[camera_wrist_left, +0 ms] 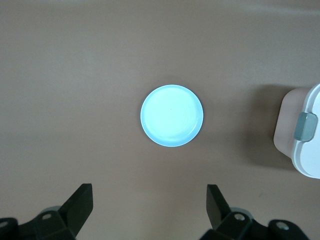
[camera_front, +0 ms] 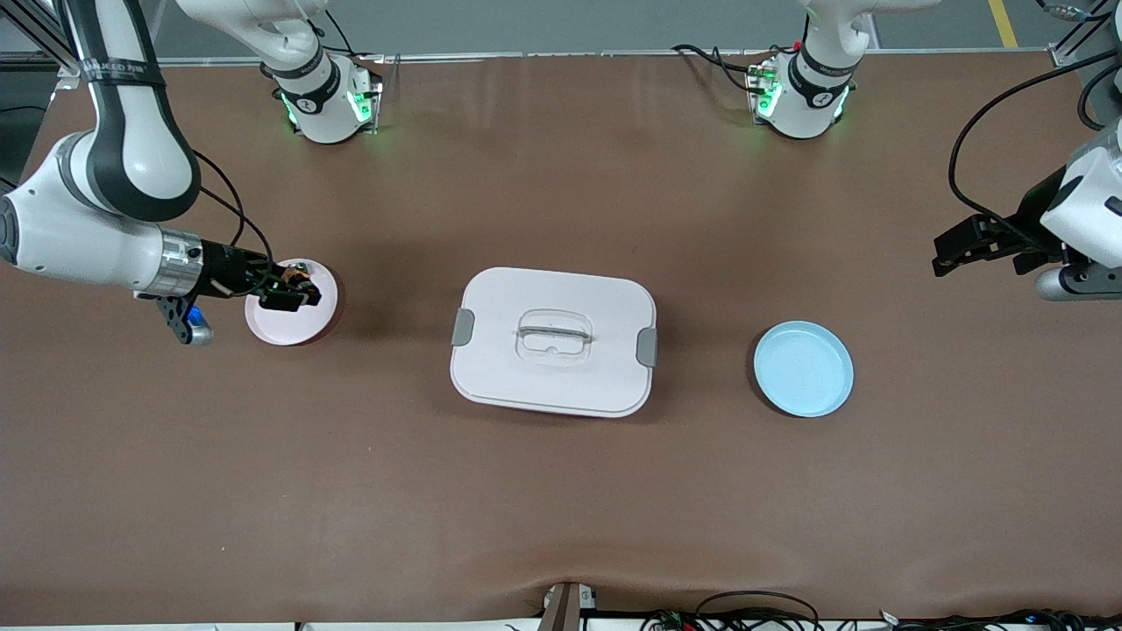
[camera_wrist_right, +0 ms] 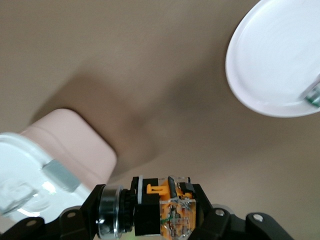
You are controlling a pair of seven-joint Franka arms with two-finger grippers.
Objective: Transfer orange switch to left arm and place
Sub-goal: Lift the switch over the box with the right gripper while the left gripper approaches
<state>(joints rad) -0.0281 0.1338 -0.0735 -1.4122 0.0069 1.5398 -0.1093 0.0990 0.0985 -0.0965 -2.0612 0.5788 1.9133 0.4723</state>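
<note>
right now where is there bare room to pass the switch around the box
Bare table runs between the box and the arm bases, and again nearer the front camera. The blue plate is empty. It is crowded at the pink plate, where the right claw holds the orange switch.

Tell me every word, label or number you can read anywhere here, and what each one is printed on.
Dark band on the right arm's upper link: white lettering, too small to read.
Round marks on the two arm bases: a symbol, not legible.
Box, blue plate, pink plate: no writing visible.
Orange switch in the right pincer: no readable print.
</note>
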